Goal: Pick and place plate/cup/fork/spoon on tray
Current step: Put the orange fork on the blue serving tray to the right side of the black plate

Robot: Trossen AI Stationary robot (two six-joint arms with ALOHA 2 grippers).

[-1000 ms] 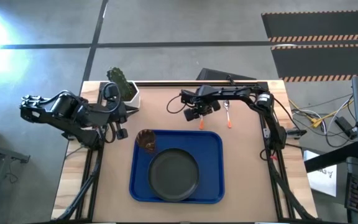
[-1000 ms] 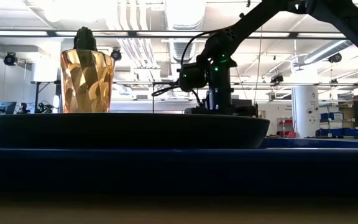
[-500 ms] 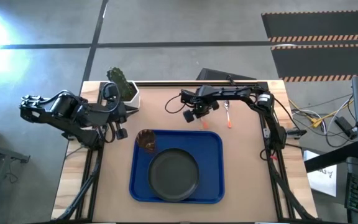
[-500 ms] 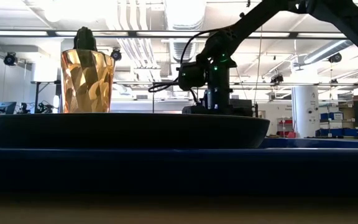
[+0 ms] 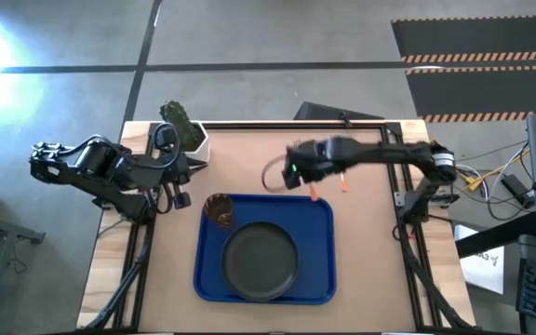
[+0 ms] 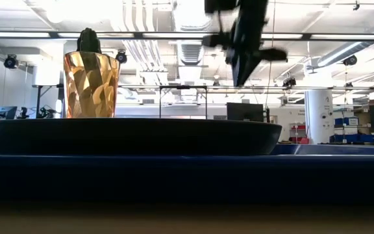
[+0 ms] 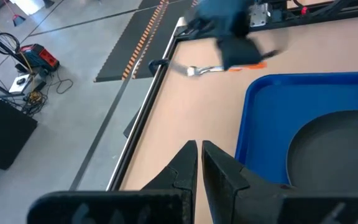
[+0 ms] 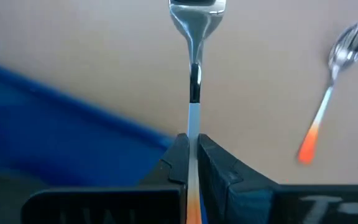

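My right gripper (image 8: 191,155) holds the fork (image 8: 194,37) tightly, its length pointing straight ahead; the tray (image 8: 55,118) lies just beside, below it.

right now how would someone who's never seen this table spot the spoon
Start at the large bright blue rectangular plastic tray in the middle of the table, then look just past its far right corner. There the small spoon with a silver oval bowl and short orange handle lies alone on bare tabletop; its orange-handled twin, the fork, hangs pinched in the right gripper.
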